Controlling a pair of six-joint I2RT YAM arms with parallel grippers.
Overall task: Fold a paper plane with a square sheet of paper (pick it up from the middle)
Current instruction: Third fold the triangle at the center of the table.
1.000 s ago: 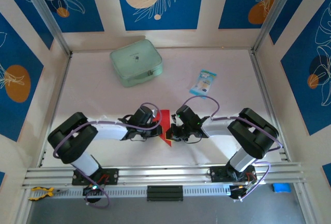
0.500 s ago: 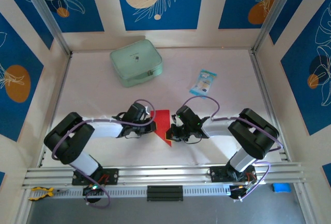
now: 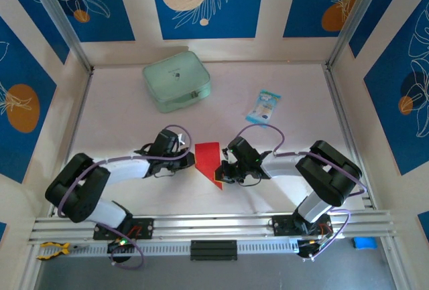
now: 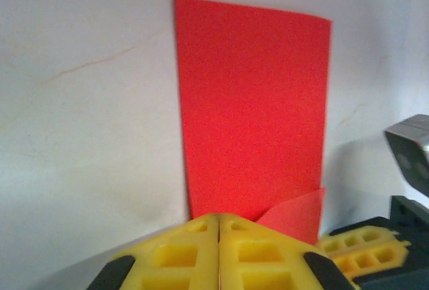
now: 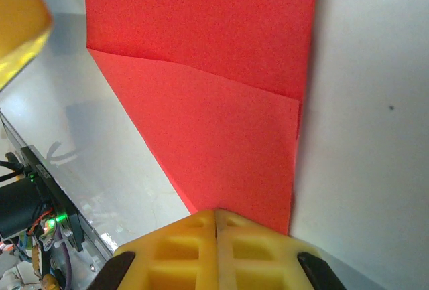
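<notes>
Red paper creased; left gripper, right gripper closed.

Both arms reach low and inward toward the centre. The left gripper and right gripper face each other, jaws pressed together.

The sheet of paper lies flat on the table, near its front edge and about midway across, between the two arms. The left gripper sits just beside its left edge, and the right gripper is at its near right corner (the folded end). Well behind lie the zip pouch, to the left, and the small packet, to the right.
</notes>
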